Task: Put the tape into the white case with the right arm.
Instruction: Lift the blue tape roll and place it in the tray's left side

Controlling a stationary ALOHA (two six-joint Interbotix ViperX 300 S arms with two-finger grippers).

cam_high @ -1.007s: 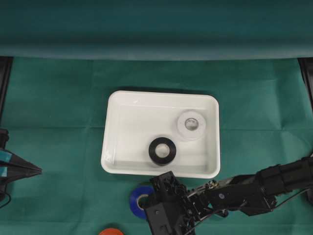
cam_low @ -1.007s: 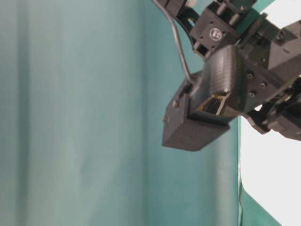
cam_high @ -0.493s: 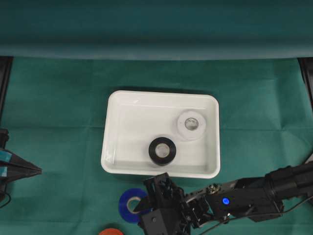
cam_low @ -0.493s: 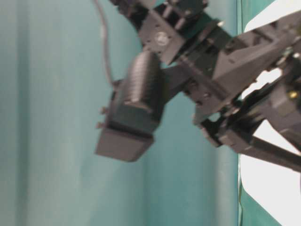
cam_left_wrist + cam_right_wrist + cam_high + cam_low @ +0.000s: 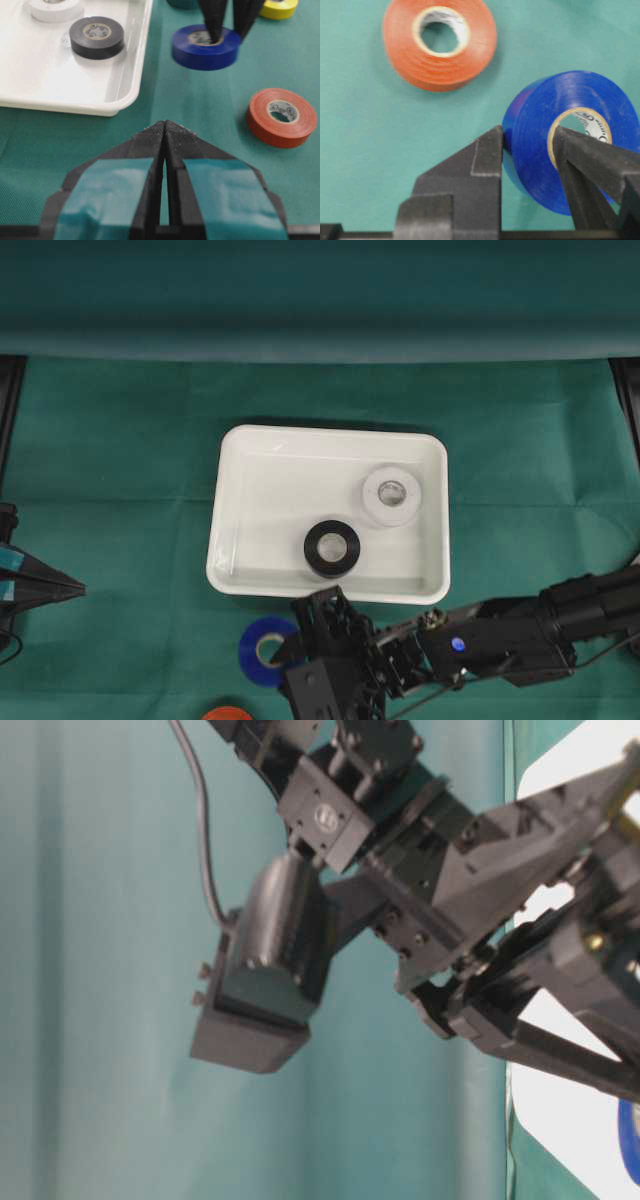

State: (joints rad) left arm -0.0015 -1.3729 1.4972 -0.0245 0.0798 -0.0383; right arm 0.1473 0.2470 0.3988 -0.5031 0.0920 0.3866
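Observation:
A blue tape [image 5: 262,650] roll hangs tilted just in front of the white case [image 5: 280,500]. My right gripper [image 5: 288,650] is shut on its wall. In the right wrist view one finger sits inside the core and the other presses the outside of the blue tape [image 5: 580,150], with the right gripper [image 5: 527,135] closed across it. From the left wrist view the blue tape [image 5: 204,46] shows beside the case's [image 5: 131,95] corner. A black roll [image 5: 332,548] and a white roll [image 5: 391,496] lie in the case. My left gripper [image 5: 75,588] rests shut at the left edge.
An orange roll [image 5: 226,712] lies on the green cloth at the front edge, close to the blue one, and appears as the orange roll [image 5: 439,42] in the right wrist view. A yellow roll [image 5: 278,7] lies farther right. The right arm [image 5: 500,640] stretches low across the front right.
My right gripper has carried the blue tape a little to the left along the front of the case. The left arm has stayed still.

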